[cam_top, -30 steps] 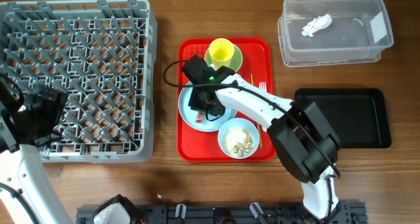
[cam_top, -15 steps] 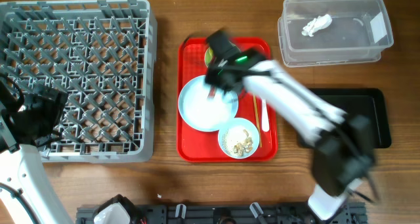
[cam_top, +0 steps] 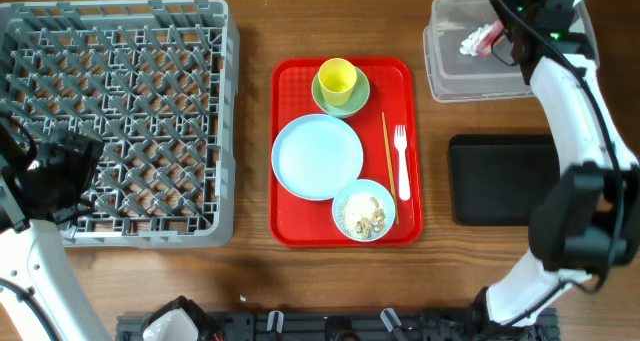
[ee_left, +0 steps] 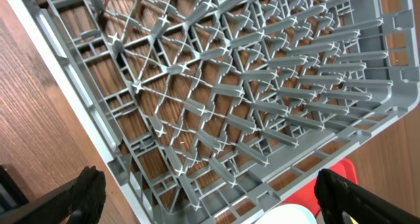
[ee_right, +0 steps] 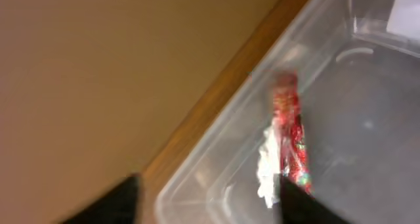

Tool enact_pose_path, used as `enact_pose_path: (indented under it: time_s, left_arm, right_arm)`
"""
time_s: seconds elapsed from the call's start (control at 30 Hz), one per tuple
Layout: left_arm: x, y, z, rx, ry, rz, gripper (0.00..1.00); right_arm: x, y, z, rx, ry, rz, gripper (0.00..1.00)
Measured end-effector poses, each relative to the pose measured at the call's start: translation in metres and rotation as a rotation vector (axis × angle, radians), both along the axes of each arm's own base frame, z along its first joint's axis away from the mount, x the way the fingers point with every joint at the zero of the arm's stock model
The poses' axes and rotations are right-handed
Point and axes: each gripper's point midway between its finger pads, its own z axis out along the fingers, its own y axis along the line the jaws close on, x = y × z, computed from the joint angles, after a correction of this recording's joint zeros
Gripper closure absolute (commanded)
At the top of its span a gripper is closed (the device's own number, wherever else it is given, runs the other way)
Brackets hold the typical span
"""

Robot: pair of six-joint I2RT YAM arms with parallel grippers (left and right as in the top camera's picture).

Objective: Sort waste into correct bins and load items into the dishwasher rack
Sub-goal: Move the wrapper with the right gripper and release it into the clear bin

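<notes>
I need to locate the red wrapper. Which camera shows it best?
Right wrist view: the red wrapper is large and central, against the clear tub beside the white tissue, though blurred. Overhead shows only a red sliver by the tissue. Left wrist shows none.

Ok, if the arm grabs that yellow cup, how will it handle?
The yellow cup looks like light plastic, so it is probably easy to lift. It stands upright on the green saucer, so a sideways push may tip it or slide the saucer.
</notes>
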Motion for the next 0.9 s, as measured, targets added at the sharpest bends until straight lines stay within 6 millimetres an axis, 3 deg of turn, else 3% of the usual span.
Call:
enact_pose_path:
  time_s: [0.07, 0.13, 0.2, 0.3, 0.33, 0.37, 0.53, 0.6, 0.67, 0.77, 0.9]
  left_arm:
    - [0.000, 0.000, 0.000, -0.001, 0.000, 0.000, 0.00]
    - [0.000, 0.000, 0.000, 0.000, 0.001, 0.000, 0.00]
    - [0.000, 0.000, 0.000, 0.000, 0.001, 0.000, 0.00]
    - [0.000, 0.000, 0.000, -0.001, 0.000, 0.000, 0.00]
    - [0.000, 0.000, 0.000, -0.001, 0.001, 0.000, 0.00]
    - [0.000, 0.000, 0.000, -0.001, 0.000, 0.000, 0.00]
    - [0.000, 0.000, 0.000, 0.000, -0.001, 0.000, 0.00]
    - [0.000, 0.000, 0.000, -0.001, 0.001, 0.000, 0.00]
    - [0.000, 0.000, 0.000, 0.000, 0.000, 0.000, 0.00]
    - [0.000, 0.000, 0.000, 0.000, 0.000, 0.000, 0.00]
    - [0.000, 0.000, 0.000, 0.000, 0.000, 0.000, 0.00]
  right_arm:
    - [0.004, -0.006, -0.023, 0.017, 0.036, 0.014, 0.00]
    - [0.005, -0.005, -0.030, 0.053, 0.044, 0.053, 0.00]
    - [0.005, 0.002, -0.024, 0.100, 0.026, 0.129, 0.00]
    - [-0.006, 0.021, 0.002, 0.164, -0.007, 0.286, 0.00]
    - [-0.018, 0.034, 0.027, 0.167, -0.035, 0.360, 0.00]
    - [-0.035, 0.042, 0.038, 0.160, -0.009, 0.399, 0.00]
    - [-0.142, 0.063, 0.076, 0.086, 0.163, 0.512, 0.00]
    - [-0.190, 0.071, 0.067, 0.092, 0.299, 0.562, 0.00]
    - [-0.217, 0.077, 0.051, 0.125, 0.415, 0.598, 0.01]
    - [-0.238, 0.095, 0.028, 0.162, 0.510, 0.694, 0.00]
    - [-0.249, 0.146, 0.017, 0.171, 0.521, 0.896, 0.00]
